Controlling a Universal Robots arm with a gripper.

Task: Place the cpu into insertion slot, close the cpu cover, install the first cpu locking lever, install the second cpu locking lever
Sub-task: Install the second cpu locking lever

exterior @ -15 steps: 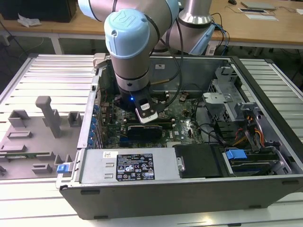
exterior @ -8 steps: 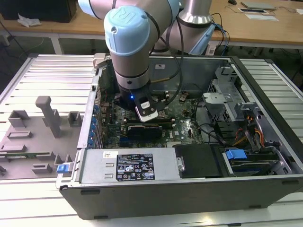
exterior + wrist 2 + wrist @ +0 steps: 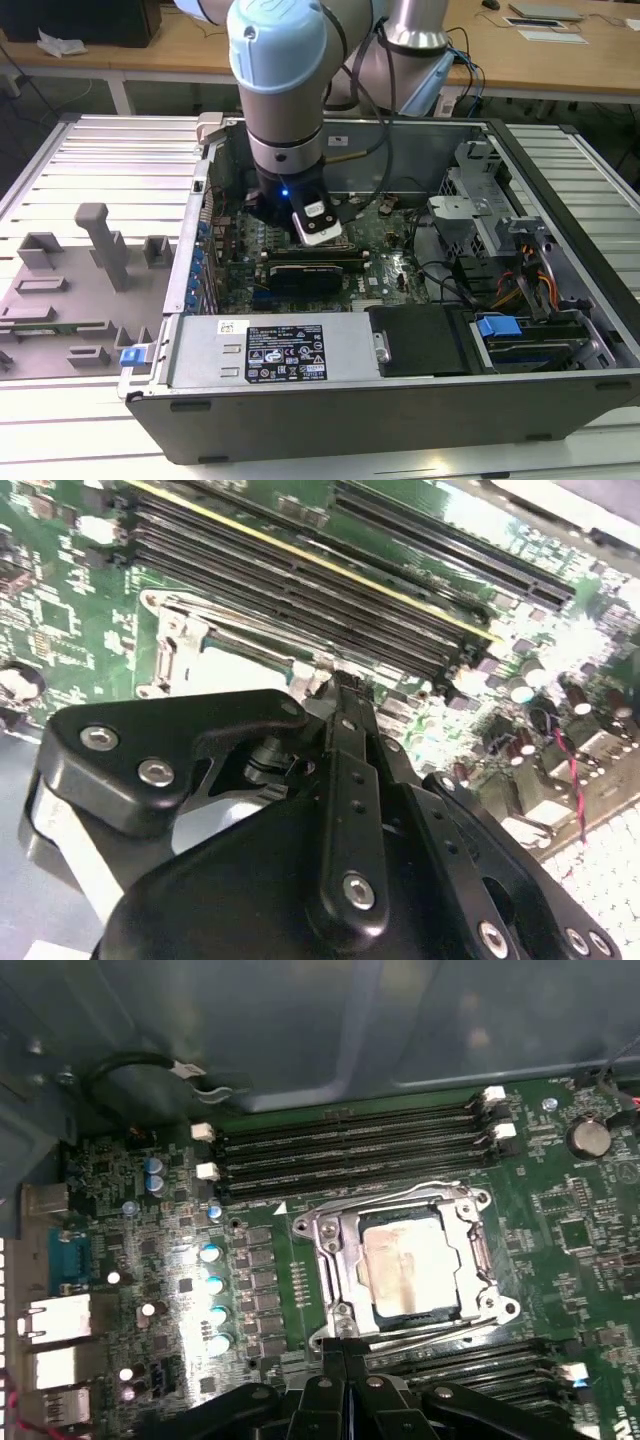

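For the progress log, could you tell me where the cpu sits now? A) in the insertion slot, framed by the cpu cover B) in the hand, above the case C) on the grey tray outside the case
A: in the first wrist view the cpu lies in the insertion slot, with the cpu cover framing it.

Glare whitens the green circuit board in the second wrist view, perhaps from overhead lighting
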